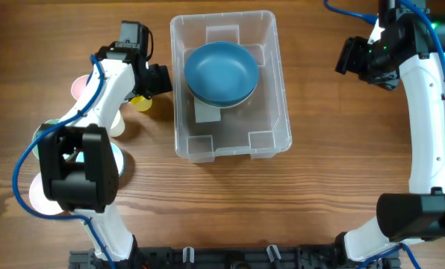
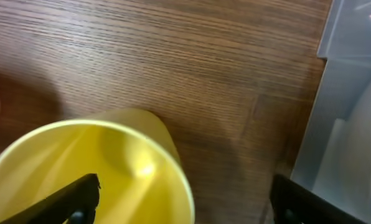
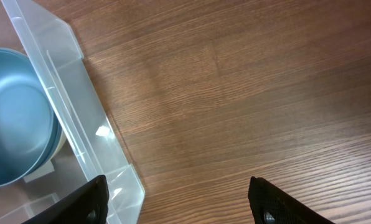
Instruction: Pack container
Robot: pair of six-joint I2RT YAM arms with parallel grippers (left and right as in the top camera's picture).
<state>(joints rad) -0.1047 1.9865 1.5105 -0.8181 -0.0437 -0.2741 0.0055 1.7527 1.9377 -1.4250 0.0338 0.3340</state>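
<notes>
The clear plastic container [image 1: 271, 112] stands in the middle of the table with a blue bowl [image 1: 221, 72] inside it. A yellow cup [image 1: 141, 102] stands just left of the container. My left gripper [image 1: 159, 78] is open above the cup; in the left wrist view [image 2: 185, 199] one finger is over the yellow cup's [image 2: 92, 174] mouth and the other is near the container's wall [image 2: 335, 112]. My right gripper [image 1: 349, 57] is open and empty, right of the container. The right wrist view [image 3: 176, 199] shows the container's corner [image 3: 79, 112] and the blue bowl [image 3: 14, 118].
A pink dish [image 1: 81, 87], a white cup [image 1: 118, 124], a light blue dish [image 1: 119, 161] and a pink plate [image 1: 37, 196] lie at the left, partly hidden under my left arm. Bare wood lies right of the container.
</notes>
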